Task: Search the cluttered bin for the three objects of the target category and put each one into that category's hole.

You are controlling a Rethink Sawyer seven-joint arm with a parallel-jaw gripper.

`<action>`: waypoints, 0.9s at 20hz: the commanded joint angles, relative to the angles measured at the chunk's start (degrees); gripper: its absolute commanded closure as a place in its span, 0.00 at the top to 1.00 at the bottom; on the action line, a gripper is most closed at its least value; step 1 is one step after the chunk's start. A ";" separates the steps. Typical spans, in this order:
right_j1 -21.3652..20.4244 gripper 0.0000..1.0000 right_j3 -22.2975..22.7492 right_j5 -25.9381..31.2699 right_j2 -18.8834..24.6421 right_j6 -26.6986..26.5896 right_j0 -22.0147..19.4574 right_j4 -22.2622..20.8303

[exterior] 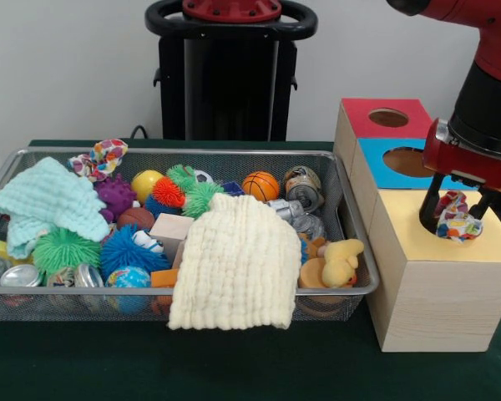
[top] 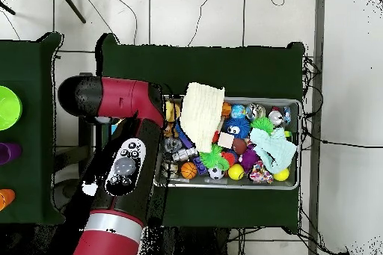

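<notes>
While above yellow box top, end effector grips patterned scrunchie.

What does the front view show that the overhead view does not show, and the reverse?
Only the front view shows the end effector holding a colourful scrunchie above the yellow-topped box, plus the red box's hole and the blue box's hole.

Only the overhead view shows the arm's upper side, which covers the boxes, and the tiled floor.

Both show the wire bin, the cream cloth over its edge, and the small basketball.
</notes>
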 commanded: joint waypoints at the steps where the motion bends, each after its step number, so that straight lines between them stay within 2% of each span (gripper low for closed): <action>1: -0.59 1.00 0.16 4.46 2.07 14.60 -2.74 1.28; 8: -0.62 1.00 0.27 5.09 1.84 15.27 -2.81 1.51; 9: -0.59 0.00 0.13 5.23 1.80 15.27 -2.75 1.47; 18: -0.57 0.00 0.10 5.31 1.72 14.96 -2.62 1.38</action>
